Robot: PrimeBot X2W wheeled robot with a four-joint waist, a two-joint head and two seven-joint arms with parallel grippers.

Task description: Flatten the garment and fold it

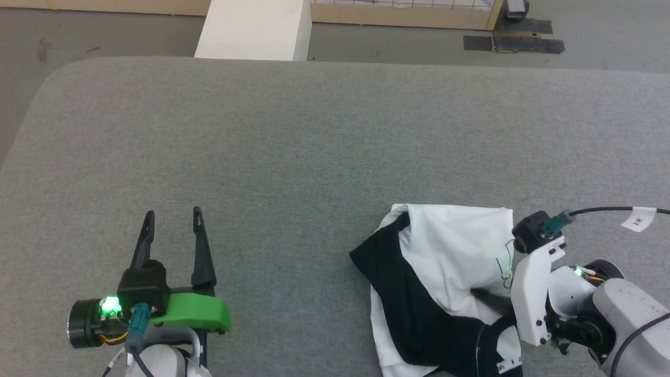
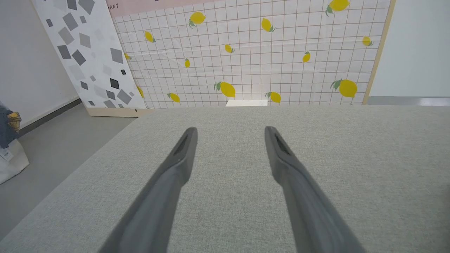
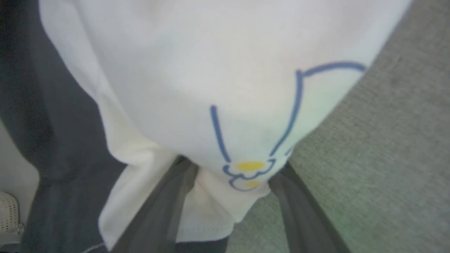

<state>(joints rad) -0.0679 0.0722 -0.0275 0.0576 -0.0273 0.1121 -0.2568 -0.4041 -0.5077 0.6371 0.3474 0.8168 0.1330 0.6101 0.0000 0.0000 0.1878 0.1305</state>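
- My left pincer (image 1: 174,213) hung over bare table (image 1: 314,146) on my left, well apart from the shirt (image 1: 450,251).
- Its two fingers (image 2: 175,175) stood spread wide, with nothing but grey felt between them. It held nothing.
- The shirt lay crumpled in a heap on my right, close to the near edge of the table.
- White cloth lay on top, and the black sleeve (image 1: 408,303) ran down the heap's left side and under its near end.
- My right pincer (image 1: 492,301) was down on the heap's right side, its wrist turned in toward the cloth.
- Up close, its fingers (image 3: 165,211) stood apart either side of a white fold with a blue-line print and a yellow spot (image 3: 249,165).
- The fold bulged over the fingertips and hid them, and cloth filled the gap between the fingers.
- I could not tell whether they had hold of that fold or only straddled it.
- Grey felt showed beside the right finger.
- Beyond the table's far edge stood a white block (image 1: 254,29) on the floor, and a lemon-print panel (image 2: 253,52) behind it.
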